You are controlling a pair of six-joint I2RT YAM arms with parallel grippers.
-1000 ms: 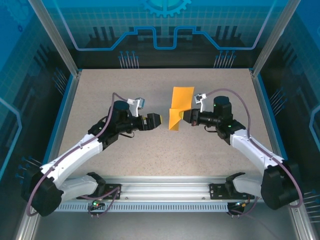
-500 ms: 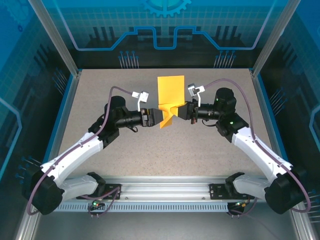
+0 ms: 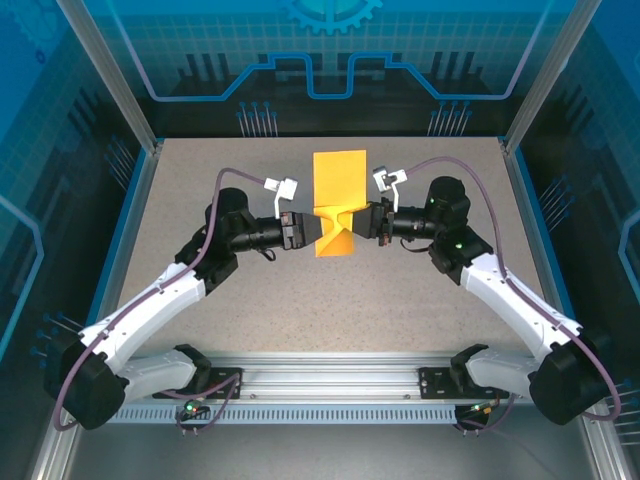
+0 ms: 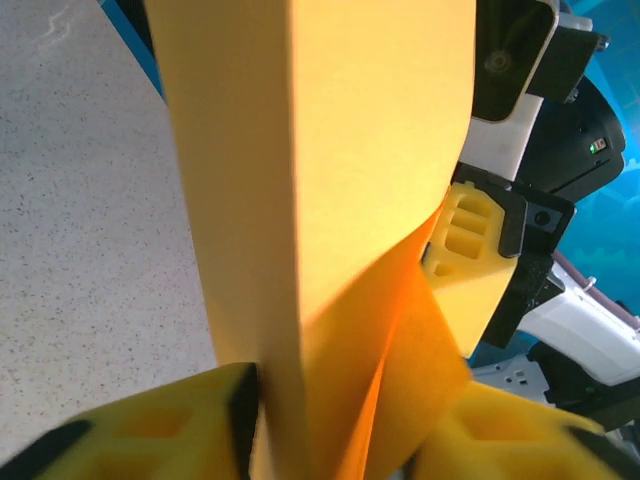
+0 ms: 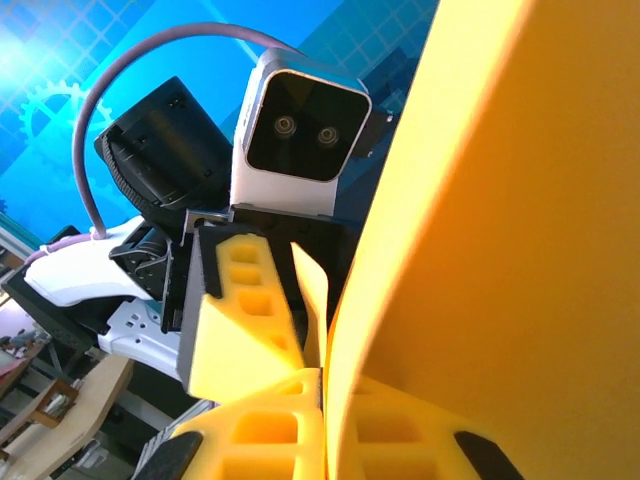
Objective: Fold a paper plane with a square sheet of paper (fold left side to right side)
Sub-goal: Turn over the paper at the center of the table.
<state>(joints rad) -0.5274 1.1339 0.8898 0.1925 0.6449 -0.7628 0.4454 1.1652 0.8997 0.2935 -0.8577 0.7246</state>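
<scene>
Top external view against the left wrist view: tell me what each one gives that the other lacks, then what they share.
Top external: both whole arms, the table edge to edge, and the orange paper in full outline, waisted where the left gripper and right gripper meet it from either side.
Left wrist: close up, the left gripper's yellow fingers flanking the paper's standing fold, and a right gripper pad against its far face.
Shared: the paper, both grippers, speckled tabletop.

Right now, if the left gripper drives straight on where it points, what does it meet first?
The orange paper: it sits between the fingers of the left gripper. Just behind it, likely next, is the right gripper, clamped on the paper's far side.
</scene>
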